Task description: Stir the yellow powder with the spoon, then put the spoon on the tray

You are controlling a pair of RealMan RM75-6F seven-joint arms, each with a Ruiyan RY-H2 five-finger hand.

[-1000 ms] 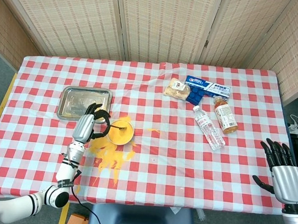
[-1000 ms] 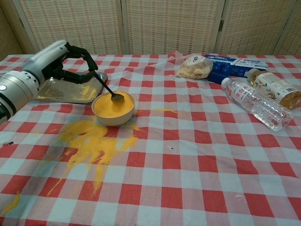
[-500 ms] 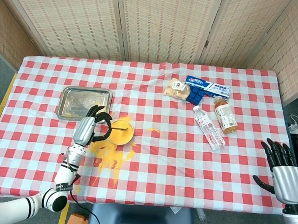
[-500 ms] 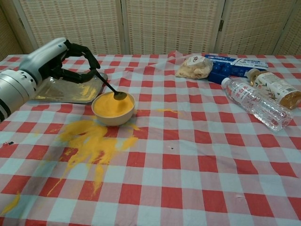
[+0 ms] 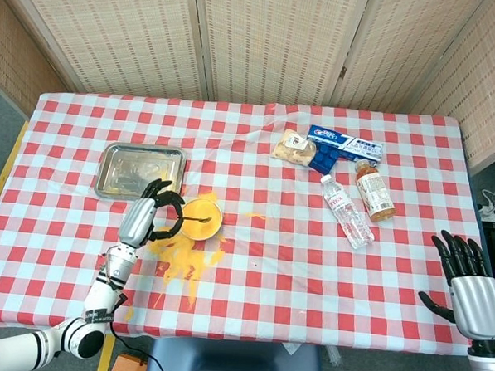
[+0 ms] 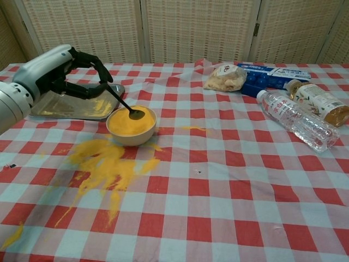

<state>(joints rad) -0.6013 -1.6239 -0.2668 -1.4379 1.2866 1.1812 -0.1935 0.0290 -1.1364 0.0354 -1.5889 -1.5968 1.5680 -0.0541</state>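
Writing: blue box [image 5: 342, 146] at the far side of the counter [image 5: 310, 264] carries a white band with small print, too small to read; tea bottle [image 5: 374, 190] has an orange-and-white label, text not legible; water bottle [image 5: 347, 211] clear, lying on its side, label unreadable.
Snack bag [image 6: 224, 78]: clear wrap with a pale printed patch, touching the blue box on its left.
Yellow powder [image 6: 131, 123]: fills a cream bowl [image 6: 131, 132] nearly to the rim, bright orange-yellow, smooth on top.
Spilled powder [image 6: 103, 165]: wide yellow smear on the red-and-white checked cloth just in front of the bowl, thin streaks running toward the near edge; small separate speck to the right of the bowl.
Spoon [image 6: 124, 105]: dark, thin handle tilted up and to the left, bowl end held just above the powder over the middle of the bowl.
Left robot hand [image 6: 65, 73]: grey shell, black fingers, pinching the upper end of the spoon handle, held above the tray's near right corner, just left of the bowl.
Tray [image 5: 142, 171]: silver, rectangular, shallow rim, faint yellow dusting inside, lying just behind and left of the bowl.
Right robot hand [image 5: 467, 280]: released, fingers spread and pointing up, at the near right corner of the counter, well apart from everything else.
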